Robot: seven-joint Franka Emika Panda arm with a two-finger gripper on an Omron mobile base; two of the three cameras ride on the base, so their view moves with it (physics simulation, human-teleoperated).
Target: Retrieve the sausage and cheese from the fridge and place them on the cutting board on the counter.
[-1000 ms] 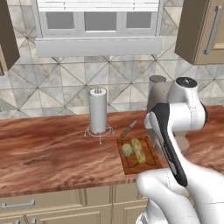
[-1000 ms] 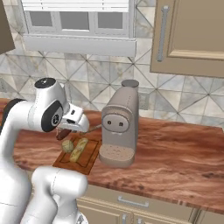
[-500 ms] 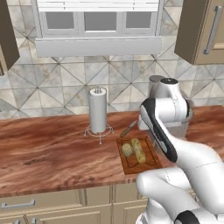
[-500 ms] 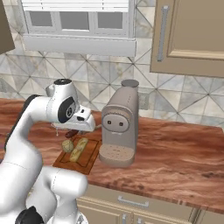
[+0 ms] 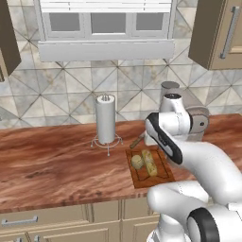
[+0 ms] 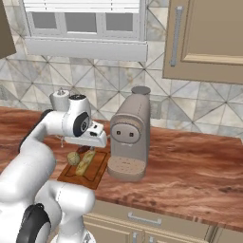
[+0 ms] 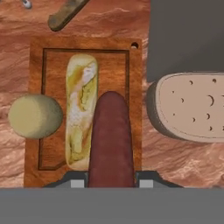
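My gripper (image 7: pixel 111 181) is shut on the sausage (image 7: pixel 110 140), a dark red cylinder that hangs lengthwise just above the right half of the cutting board (image 7: pixel 50 78). The hand (image 6: pixel 87 148) hovers low over the board (image 6: pixel 97 173), next to the coffee machine. Two yellowish pieces lie on the board (image 5: pixel 163 175): a round lump (image 7: pixel 35 117) at its left edge and a long yellow-and-white piece (image 7: pixel 81 109) beside the sausage. Which of them is the cheese I cannot tell. The fridge is out of view.
A beige coffee machine (image 6: pixel 130 137) stands close to the board's right, its drip tray (image 7: pixel 192 107) almost touching it. A brown stick-like handle (image 7: pixel 65 15) lies on the counter (image 5: pixel 56 165) beyond the board. The paper-towel stand (image 5: pixel 105 120) is further left.
The arm has shifted slightly, keeping the hand with the sausage low over the cutting board. The pieces on the board have stayed put.
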